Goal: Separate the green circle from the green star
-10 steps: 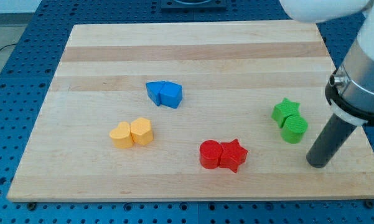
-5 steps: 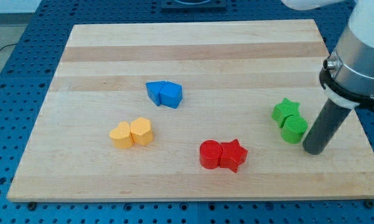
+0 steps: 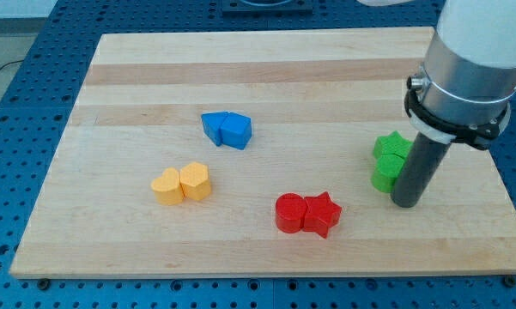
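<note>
The green star [image 3: 390, 145] and the green circle [image 3: 384, 174] sit touching at the board's right side, the star toward the view's top, the circle just below it. My tip [image 3: 405, 204] is at the circle's right edge, pressed against it, and the rod hides part of both green blocks. The two green blocks remain together.
Two blue blocks [image 3: 227, 130] touch near the board's middle. Two yellow blocks [image 3: 182, 184] touch at the lower left. A red circle [image 3: 289, 212] and red star [image 3: 321, 214] touch at the lower middle, left of my tip. The board's right edge [image 3: 485, 146] is close.
My tip has moved left into the green circle. The circle and star have both shifted a little to the left, still touching.
</note>
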You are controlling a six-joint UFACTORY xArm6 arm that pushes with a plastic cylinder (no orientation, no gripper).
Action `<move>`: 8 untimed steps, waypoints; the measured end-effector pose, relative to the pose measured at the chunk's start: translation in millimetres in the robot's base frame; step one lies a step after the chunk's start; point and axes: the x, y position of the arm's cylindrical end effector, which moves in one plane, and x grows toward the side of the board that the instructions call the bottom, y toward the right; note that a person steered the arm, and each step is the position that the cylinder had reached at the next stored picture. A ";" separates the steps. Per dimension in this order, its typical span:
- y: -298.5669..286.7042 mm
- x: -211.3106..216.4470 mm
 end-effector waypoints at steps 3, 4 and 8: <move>-22.2 -47.2; -36.5 -50.5; -80.4 -31.7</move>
